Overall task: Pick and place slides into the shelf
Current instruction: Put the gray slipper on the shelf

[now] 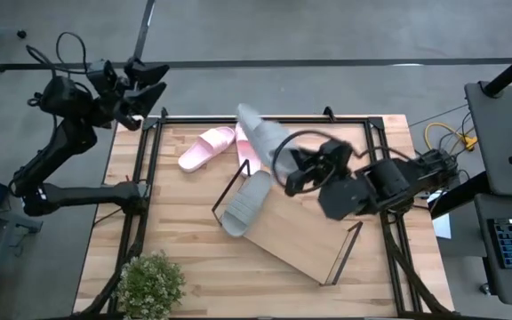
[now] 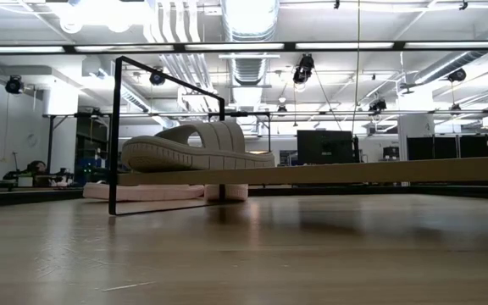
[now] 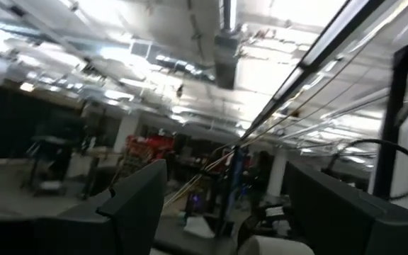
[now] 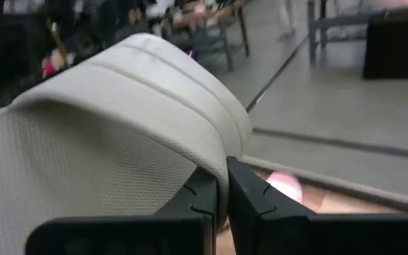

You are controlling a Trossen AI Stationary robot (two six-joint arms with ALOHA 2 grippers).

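- High view: a grey slide (image 1: 263, 133) is held aloft by the right gripper (image 1: 293, 162) over the shelf (image 1: 296, 233), where its grey mate (image 1: 244, 204) lies; two pink slides (image 1: 206, 148) lie beside it. The left gripper (image 1: 139, 89), spread and empty, waits off the table.
- Low view: the shelved slide (image 2: 195, 149) and the pink ones are seen (arms hidden).
- Left wrist view: only the room is shown.
- Right wrist view: the fingers (image 4: 205, 197) are clenched on the strap's edge (image 4: 222, 152); it is judged soft, light, likely to flop.

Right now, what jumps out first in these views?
The right gripper, jaws shut on a grey slide, holds it over the table's middle above the shelf. Another grey slide already lies at the shelf's left end, with a pink slide on the table beyond. The left gripper waits open past the table's far-left corner.
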